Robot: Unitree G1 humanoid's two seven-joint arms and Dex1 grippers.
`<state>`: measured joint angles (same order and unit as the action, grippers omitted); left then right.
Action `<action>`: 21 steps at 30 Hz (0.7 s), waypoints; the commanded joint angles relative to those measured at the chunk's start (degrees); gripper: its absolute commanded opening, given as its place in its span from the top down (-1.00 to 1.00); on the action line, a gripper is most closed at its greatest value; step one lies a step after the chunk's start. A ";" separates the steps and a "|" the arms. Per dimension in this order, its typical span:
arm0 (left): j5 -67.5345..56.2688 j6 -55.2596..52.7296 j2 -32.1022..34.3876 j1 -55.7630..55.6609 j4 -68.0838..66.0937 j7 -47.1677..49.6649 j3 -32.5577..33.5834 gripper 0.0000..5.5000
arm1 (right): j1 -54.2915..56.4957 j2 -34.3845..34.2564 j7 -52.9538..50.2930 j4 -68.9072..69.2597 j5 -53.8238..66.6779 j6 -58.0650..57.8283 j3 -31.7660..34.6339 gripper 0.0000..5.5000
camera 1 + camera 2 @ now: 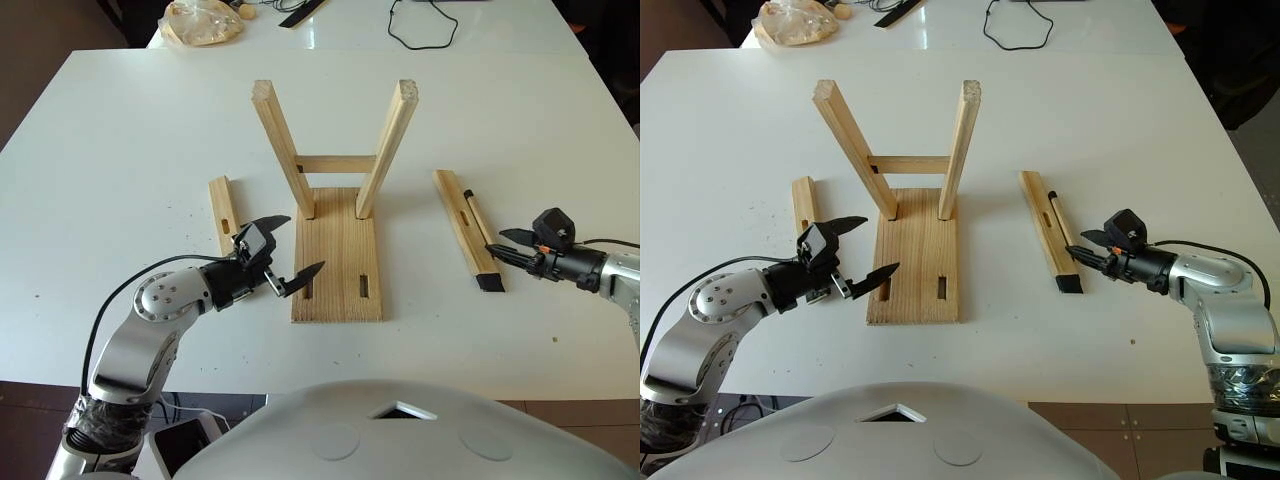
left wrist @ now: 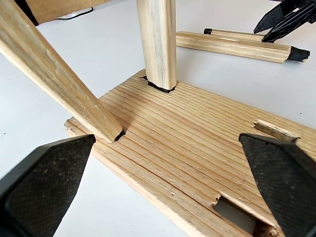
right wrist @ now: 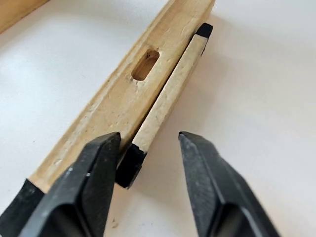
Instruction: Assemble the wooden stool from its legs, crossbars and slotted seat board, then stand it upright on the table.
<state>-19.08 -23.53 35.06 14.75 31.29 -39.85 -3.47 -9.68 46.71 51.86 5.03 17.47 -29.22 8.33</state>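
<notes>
Jaws on both our arms stand spread, and neither pair pinches anything. Our left jaws gape wide at the near left corner of the slotted seat board (image 1: 337,240), one tip above the desk just left of the board and the other over the board's near left slot (image 1: 308,290). Our right jaws open less. They hover low at the near, black-tipped end of a slim crossbar (image 3: 168,94), with that end between the two tips. We cannot tell whether they touch it.

The seat board lies flat on the desk (image 1: 120,150), roughly in the middle. Two legs rise from its far slots: the left standing leg (image 1: 283,150) leans outward to our left and the right standing leg (image 1: 388,148) leans to our right. A short crossbar (image 1: 335,164) joins them partway up. The near right slot (image 1: 365,285) is open, as is the near left one.

A loose leg (image 1: 224,210) lies flat just left of the board, with a slot cut in its face. Another loose leg (image 1: 460,220) lies flat well to the right of the board, also slotted and black at its near end. The slim crossbar rests along its outer side, touching it.

Behind our desk stands a second white desk (image 1: 350,30), bearing a crumpled clear bag (image 1: 203,22) and a looped black cable (image 1: 420,30).
</notes>
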 commanded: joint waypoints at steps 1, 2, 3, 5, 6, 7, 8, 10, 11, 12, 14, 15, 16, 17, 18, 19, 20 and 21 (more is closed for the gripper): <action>1.04 -0.04 -0.20 -0.07 -0.18 0.93 -0.26 -0.96 | -2.33 -0.99 -0.76 -2.85 -1.29 -1.91 -2.53 0.43; 1.11 -0.09 -0.22 -0.13 -0.20 0.99 -0.26 -0.96 | -2.27 -1.05 -0.74 -3.02 -1.07 -2.08 -2.62 0.49; 1.19 -0.12 -0.26 -0.18 -0.26 1.07 -0.22 -0.96 | -2.17 -1.17 -0.71 -3.29 -0.86 -2.29 -2.72 0.55; 1.29 -0.05 -0.27 -0.24 -0.46 1.15 -0.13 -0.96 | -2.04 -1.37 -0.77 -3.88 -0.61 -2.42 -2.96 0.66; 1.31 -0.02 -0.27 -0.26 -0.52 1.21 -0.14 -0.96 | -2.04 -1.52 -0.86 -4.12 -0.41 -2.50 -3.02 0.71; 1.34 -0.01 -0.27 -0.24 -0.50 1.28 -0.16 -0.96 | -2.03 -1.68 -0.92 -4.28 -0.23 -2.60 -3.06 0.77; 1.38 -0.02 -0.27 -0.28 -0.49 1.34 -0.20 -0.96 | -2.09 -1.82 -0.96 -4.28 -0.06 -2.67 -3.10 0.84; 1.45 -0.02 -0.22 -0.41 -0.62 1.40 -0.14 -0.96 | -2.10 -2.06 -1.06 -3.96 0.42 -3.08 -2.97 0.85; 1.45 -0.02 -0.21 -0.50 -0.72 1.43 -0.06 -0.96 | -1.94 -2.08 -1.15 -3.99 0.51 -3.14 -2.86 0.85; 1.45 -0.05 -0.20 -0.63 -0.82 1.47 0.01 -0.96 | -1.69 -2.07 -1.29 -4.05 0.57 -3.20 -2.67 0.85; 1.45 -0.12 -0.24 -0.87 -0.93 1.60 0.10 -0.96 | -0.99 -1.98 -1.54 -4.40 0.56 -3.03 -2.34 0.85; 1.44 -0.18 -0.30 -1.02 -0.96 1.69 0.11 -0.96 | -0.62 -1.91 -1.69 -4.64 0.35 -2.63 -2.27 0.85; 1.44 -0.20 -0.37 -1.20 -1.05 1.79 0.15 -0.96 | -0.24 -1.98 -1.85 -4.84 0.35 -2.23 -2.09 0.85; 1.28 -0.34 -0.60 -1.41 -1.13 2.01 0.29 -0.96 | 0.25 -2.23 -1.94 -4.81 0.77 -1.82 -1.59 0.85; 0.81 -0.65 -0.89 -1.65 -1.07 2.18 0.50 -0.96 | 0.74 -2.52 -2.02 -4.64 1.31 -1.30 -0.94 0.85; -0.22 -1.30 -1.31 -1.93 -0.76 2.35 0.95 -0.96 | 1.67 -3.03 -2.39 -4.56 2.18 -1.01 0.13 0.85; -1.76 -2.21 -1.85 -2.33 -0.21 2.54 1.72 -0.96 | 2.96 -3.49 -2.63 -4.43 3.34 -0.47 1.52 0.85; -3.53 -3.26 -2.51 -2.82 0.37 2.81 2.62 -0.96 | 4.17 -3.82 -2.77 -4.25 4.36 0.21 2.78 0.85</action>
<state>-19.54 -24.53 33.50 13.54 30.63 -37.84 -2.75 -8.23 43.93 49.74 0.86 19.96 -29.76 8.17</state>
